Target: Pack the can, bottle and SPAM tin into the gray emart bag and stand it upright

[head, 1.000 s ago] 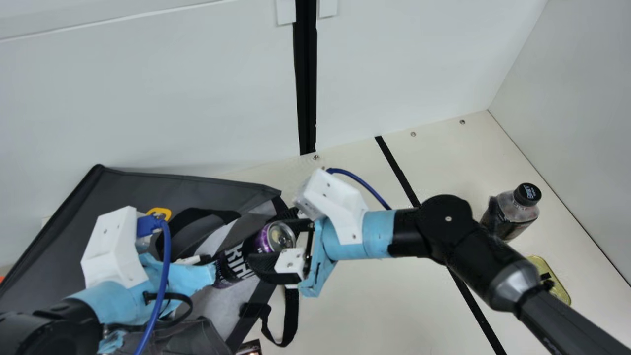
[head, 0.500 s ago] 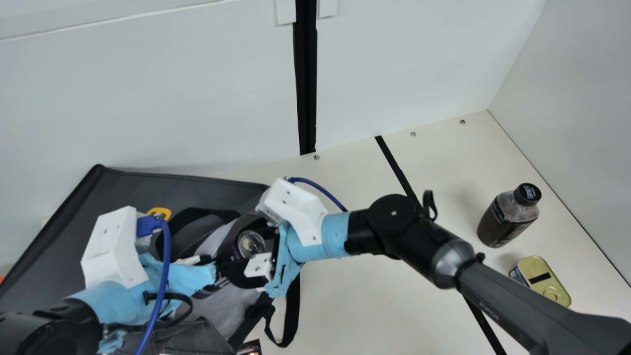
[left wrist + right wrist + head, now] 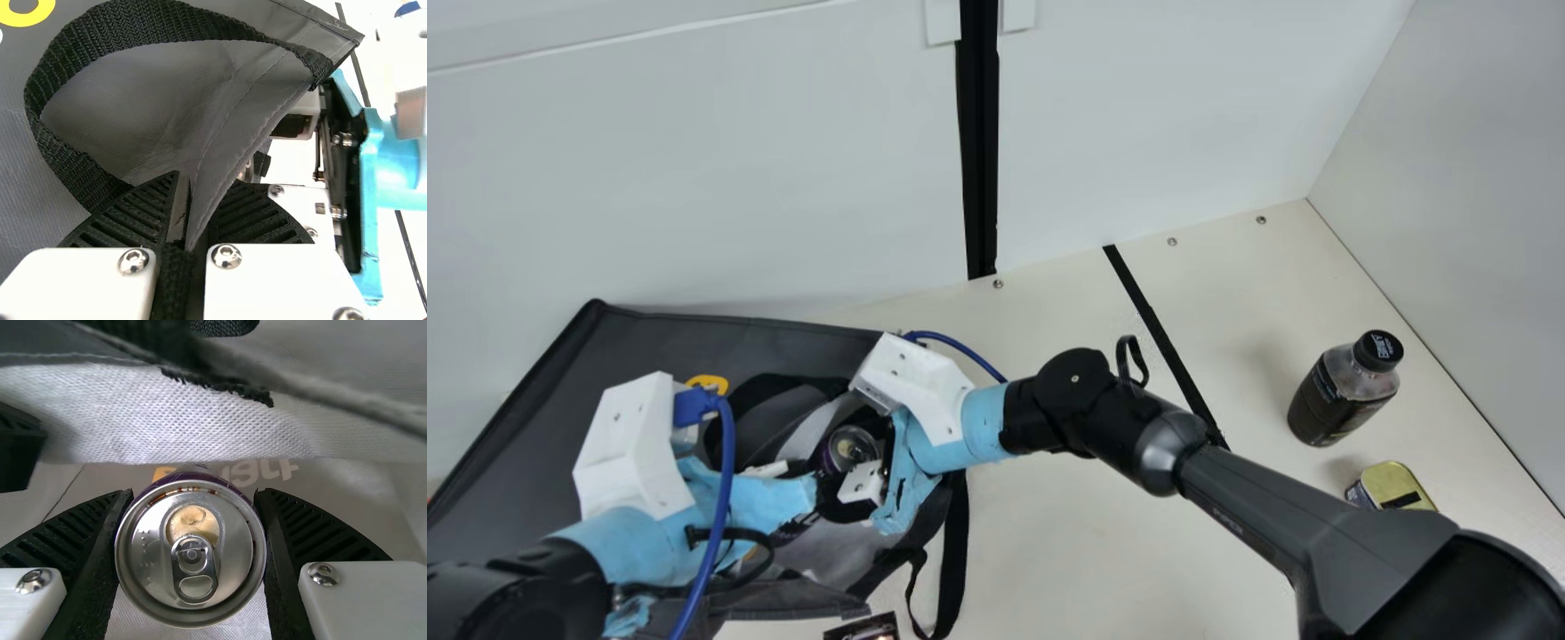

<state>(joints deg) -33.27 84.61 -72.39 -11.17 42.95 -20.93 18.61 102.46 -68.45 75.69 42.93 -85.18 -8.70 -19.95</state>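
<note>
Right claw [image 3: 195, 495] holds purple metal can [image 3: 193, 567] inside gray fabric bag [image 3: 667, 342], left claw [image 3: 205, 187] its edge [image 3: 230, 157]; unpacked, four o'clock: dark plastic bottle [image 3: 1336, 402], gold-lidded metal tin [image 3: 1392, 487].

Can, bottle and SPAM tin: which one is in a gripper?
The purple-sided can, clamped in the right gripper; the bottle and SPAM tin both rest on the table, touched by neither gripper.

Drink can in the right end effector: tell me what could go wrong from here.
The left end effector pinches only the edge of the gray emart bag, which might slip free and sag. The drink can, gripped by the right end effector, could snag on the fabric close around it. The two end effectors sit close together, so they may bump.
</note>
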